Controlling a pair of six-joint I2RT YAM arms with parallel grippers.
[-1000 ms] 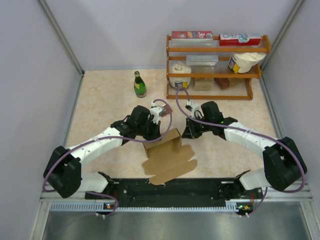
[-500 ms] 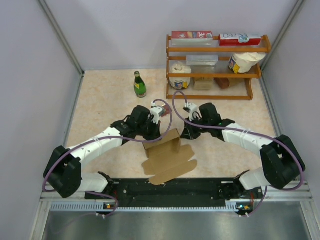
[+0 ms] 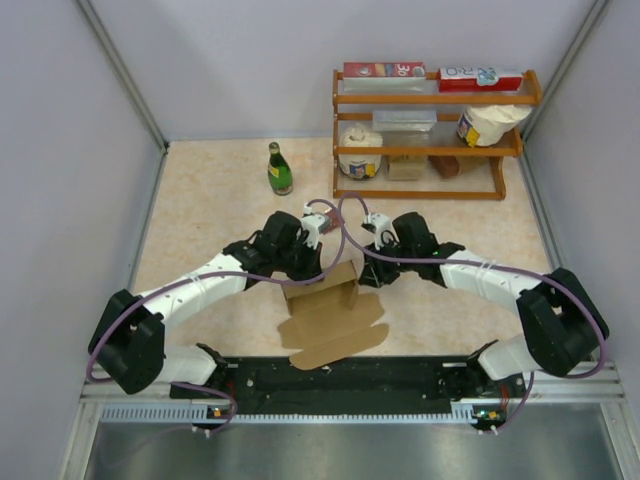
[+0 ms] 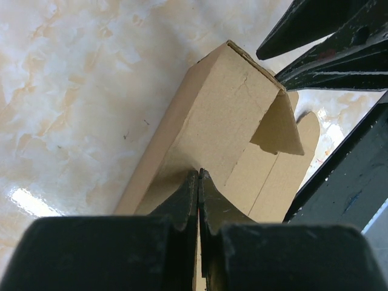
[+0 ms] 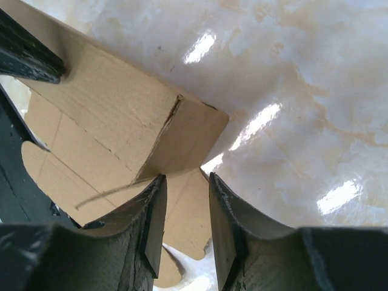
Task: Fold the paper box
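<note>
Mid-counter [image 3: 200,210], the left claw [image 4: 199,182] presses against a raised wall of the half-folded paper box [image 3: 335,320], while the right claw [image 5: 185,194] stands apart at its upturned end.

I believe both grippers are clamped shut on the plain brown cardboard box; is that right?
Not quite: only the left gripper is shut, pressing against the brown cardboard box. The right wrist view shows the right gripper open, its fingers apart.
</note>
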